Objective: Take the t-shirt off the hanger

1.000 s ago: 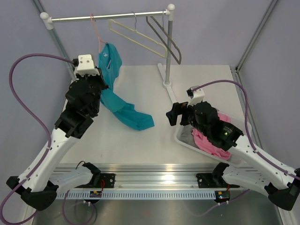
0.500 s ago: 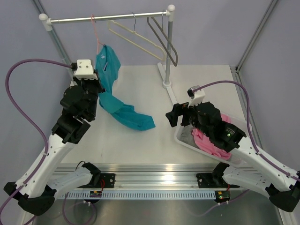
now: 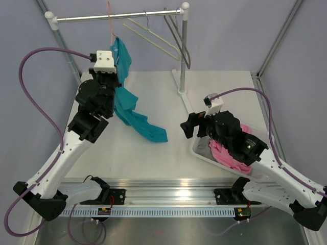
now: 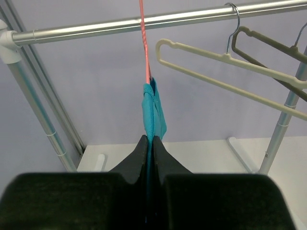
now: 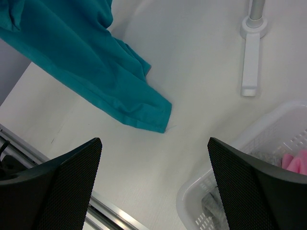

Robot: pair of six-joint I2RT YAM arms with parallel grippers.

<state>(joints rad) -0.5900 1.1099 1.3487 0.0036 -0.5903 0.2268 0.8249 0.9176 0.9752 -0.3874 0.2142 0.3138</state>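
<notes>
Left wrist view: left pincer (image 4: 149, 146) clenched on the soft teal cloth t-shirt (image 4: 154, 112), which hangs on the thin pink plastic hanger (image 4: 144, 48) at the metal rail (image 4: 96, 26), hem trailing on the worktop (image 3: 153, 163); right pincer (image 5: 154, 143) spread, idle; removal judged barely begun.

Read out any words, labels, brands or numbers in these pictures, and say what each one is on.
No text can be read in any view.
The hanger is plain; the t-shirt has a small pale mark near its collar, too small to read.
Small coloured marks on the rail are too small to read.
</notes>
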